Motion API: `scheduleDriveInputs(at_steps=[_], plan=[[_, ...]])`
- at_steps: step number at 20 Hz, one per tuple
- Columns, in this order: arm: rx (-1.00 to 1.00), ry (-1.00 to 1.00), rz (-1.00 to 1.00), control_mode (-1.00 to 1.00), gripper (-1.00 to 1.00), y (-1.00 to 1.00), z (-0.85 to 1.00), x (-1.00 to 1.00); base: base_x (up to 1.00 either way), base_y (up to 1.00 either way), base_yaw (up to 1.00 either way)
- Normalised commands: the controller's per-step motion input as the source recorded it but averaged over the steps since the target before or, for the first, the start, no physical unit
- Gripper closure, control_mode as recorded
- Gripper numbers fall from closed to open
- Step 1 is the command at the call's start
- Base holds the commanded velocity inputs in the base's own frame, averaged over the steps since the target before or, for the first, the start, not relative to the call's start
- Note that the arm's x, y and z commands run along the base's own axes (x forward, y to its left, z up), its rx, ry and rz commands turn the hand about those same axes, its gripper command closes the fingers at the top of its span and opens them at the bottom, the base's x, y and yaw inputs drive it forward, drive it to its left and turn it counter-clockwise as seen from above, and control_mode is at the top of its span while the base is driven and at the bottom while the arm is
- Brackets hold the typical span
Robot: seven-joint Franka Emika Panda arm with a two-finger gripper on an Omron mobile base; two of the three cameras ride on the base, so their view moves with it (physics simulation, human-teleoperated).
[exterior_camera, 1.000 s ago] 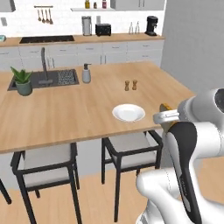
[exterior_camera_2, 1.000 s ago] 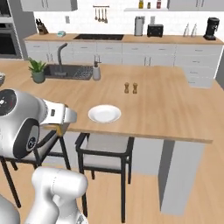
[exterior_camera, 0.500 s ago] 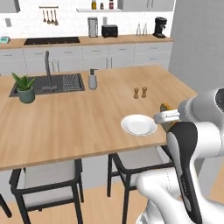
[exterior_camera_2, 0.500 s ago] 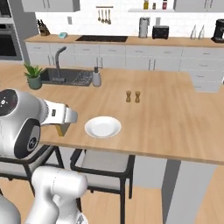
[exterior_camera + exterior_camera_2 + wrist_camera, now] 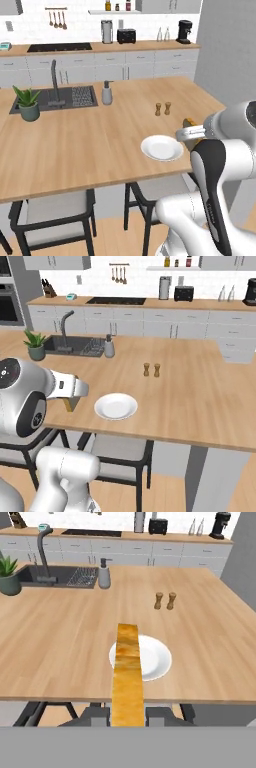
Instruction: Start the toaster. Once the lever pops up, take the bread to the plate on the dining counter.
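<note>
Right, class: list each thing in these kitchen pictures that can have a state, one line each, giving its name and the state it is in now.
bread: held on edge between the fingers, in front of the plate.
gripper: shut on the bread.
plate: bare, flat on the dining counter.
toaster: far off on the back counter, lever too small to tell.
sink faucet: no water running that I can see.

White plate near dining counter edge
</note>
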Motion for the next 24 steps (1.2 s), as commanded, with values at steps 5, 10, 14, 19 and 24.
scheduleDriveInputs(at_steps=[5,10,14,19,24], plan=[[0.0,0.0,0.0,1.0,1.0,0.0,0.0,0.0,0.43,-0.05,0.02],[0.0,0.0,0.0,1.0,1.0,0.0,0.0,0.0,0.42,-0.02,0.01],[0.1,0.0,0.02,-1.0,1.0,-0.12,-0.3,0.58,0.0,0.0,0.0],[0.23,0.0,0.06,-1.0,1.0,-0.33,-0.42,0.85,0.0,0.0,0.0],[0.24,0.0,0.05,-1.0,1.0,-0.32,-0.51,0.67,0.0,0.0,0.0]])
